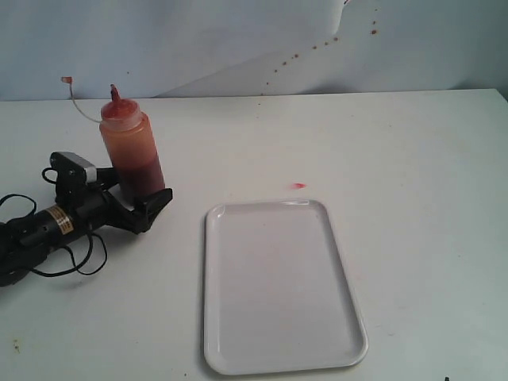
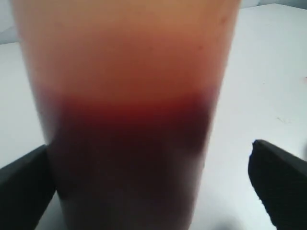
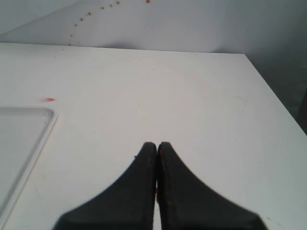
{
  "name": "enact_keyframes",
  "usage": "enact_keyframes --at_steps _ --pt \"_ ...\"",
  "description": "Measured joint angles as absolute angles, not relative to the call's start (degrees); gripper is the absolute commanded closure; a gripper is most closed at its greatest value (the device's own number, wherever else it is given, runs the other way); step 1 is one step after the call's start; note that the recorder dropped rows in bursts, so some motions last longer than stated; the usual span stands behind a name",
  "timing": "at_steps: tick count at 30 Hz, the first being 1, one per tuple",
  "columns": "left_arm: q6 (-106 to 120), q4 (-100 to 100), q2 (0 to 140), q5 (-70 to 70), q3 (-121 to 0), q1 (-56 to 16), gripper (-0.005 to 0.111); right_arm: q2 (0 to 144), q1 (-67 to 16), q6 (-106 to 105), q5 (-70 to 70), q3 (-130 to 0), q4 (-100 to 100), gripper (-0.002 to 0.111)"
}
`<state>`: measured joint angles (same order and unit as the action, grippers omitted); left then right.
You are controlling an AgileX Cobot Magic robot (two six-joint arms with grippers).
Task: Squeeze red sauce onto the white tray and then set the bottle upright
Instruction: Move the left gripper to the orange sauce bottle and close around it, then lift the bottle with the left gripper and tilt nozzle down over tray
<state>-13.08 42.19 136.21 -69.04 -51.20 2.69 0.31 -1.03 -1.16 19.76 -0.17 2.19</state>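
The bottle [image 1: 131, 147] stands upright on the white table [image 1: 413, 198], to the left of the white tray [image 1: 278, 294] and apart from it. Its red nozzle [image 1: 115, 95] points up and the tethered tip cap [image 1: 67, 80] hangs off to one side, so the spout is uncapped. The red sauce [image 1: 141, 175] sits as a dark layer in the lower part of the bottle; above it the wall is a paler orange.

The left gripper [image 1: 136, 194] lies low over the table with its jaws spread wide around the base of the bottle. In the left wrist view a strip of table shows between the bottle [image 2: 129, 120] and one finger, while the other finger is just beside the wall; whether it touches cannot be told. Nothing is clamped.

The right gripper [image 3: 157, 158] is pressed shut on nothing, over bare table on the far side of the tray.

The tray carries no sauce. There is a faint red smear [image 1: 298, 186] on the table just beyond the tray's far rim.

Step in hand, as judged: the approach to the bottle is made, the grasp is not yet taken, and the squeezing is all to come. The next move calls for closing the jaws on the body firmly enough to lift but not to spill, then carrying it over the tray and tipping the nozzle down.
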Motion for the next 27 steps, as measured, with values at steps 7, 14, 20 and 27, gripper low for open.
enact_keyframes --at_steps 7,14,20,27 --pt "-13.1 42.3 136.5 -69.0 -54.3 2.7 0.002 0.3 -1.0 -1.2 19.8 -0.2 2.2 0.108" --pt "-13.1 42.5 136.5 -67.9 -57.6 2.7 0.002 0.3 -1.0 -1.2 19.8 -0.2 2.2 0.108" --pt "-13.1 42.6 136.6 -65.8 -59.0 2.7 0.002 0.3 -1.0 -1.2 19.8 -0.2 2.2 0.108" --pt "-13.1 42.7 137.7 -65.8 -59.2 2.7 0.002 0.3 -1.0 -1.2 19.8 -0.2 2.2 0.108"
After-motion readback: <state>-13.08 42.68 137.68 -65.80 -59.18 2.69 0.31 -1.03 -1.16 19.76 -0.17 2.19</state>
